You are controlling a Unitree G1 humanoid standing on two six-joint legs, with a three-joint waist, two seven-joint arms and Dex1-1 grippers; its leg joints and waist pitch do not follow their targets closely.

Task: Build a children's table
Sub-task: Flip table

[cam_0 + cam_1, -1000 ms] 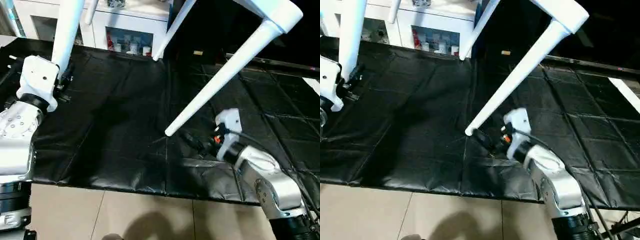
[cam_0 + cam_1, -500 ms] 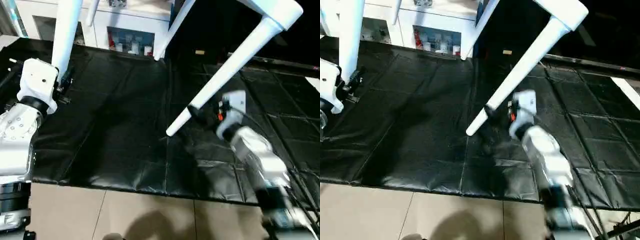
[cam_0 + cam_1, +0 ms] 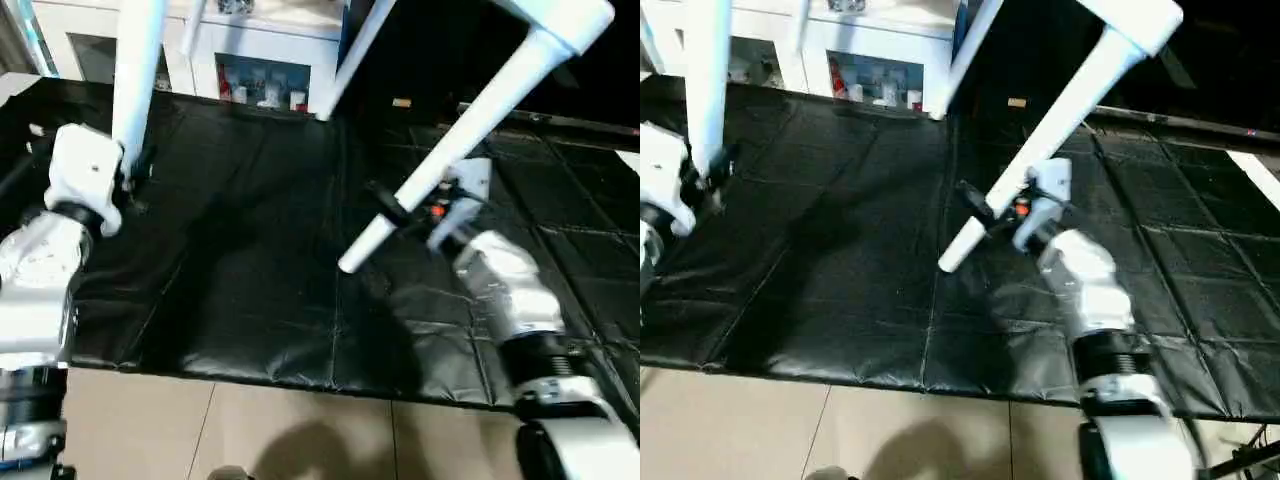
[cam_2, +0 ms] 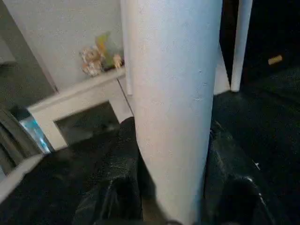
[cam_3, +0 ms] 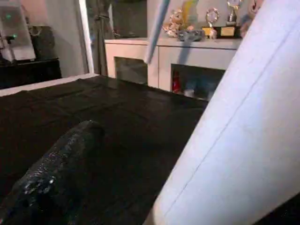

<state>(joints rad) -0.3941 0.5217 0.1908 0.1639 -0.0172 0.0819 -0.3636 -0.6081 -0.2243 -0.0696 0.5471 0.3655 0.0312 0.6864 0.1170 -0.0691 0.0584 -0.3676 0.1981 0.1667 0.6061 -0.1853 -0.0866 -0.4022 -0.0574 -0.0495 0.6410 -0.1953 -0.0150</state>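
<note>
Here our right gripper (image 3: 400, 215), fingers spread wide, straddles the slanting table leg (image 3: 450, 160); our left gripper (image 4: 164, 187) pinches another leg (image 4: 171, 93).

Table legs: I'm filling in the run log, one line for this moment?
left hand: shut on far-left leg | right hand: open around near leg | table: lifted

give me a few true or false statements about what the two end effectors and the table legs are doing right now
1. The left end effector is closed around a white table leg. True.
2. The right end effector is shut tight. False: its fingers stand wide open around a slanted leg.
3. The slanted leg's free tip rests on the tan floor. False: it hangs over the black mat.
4. A white cabinet stands beyond the mat. True.
</note>
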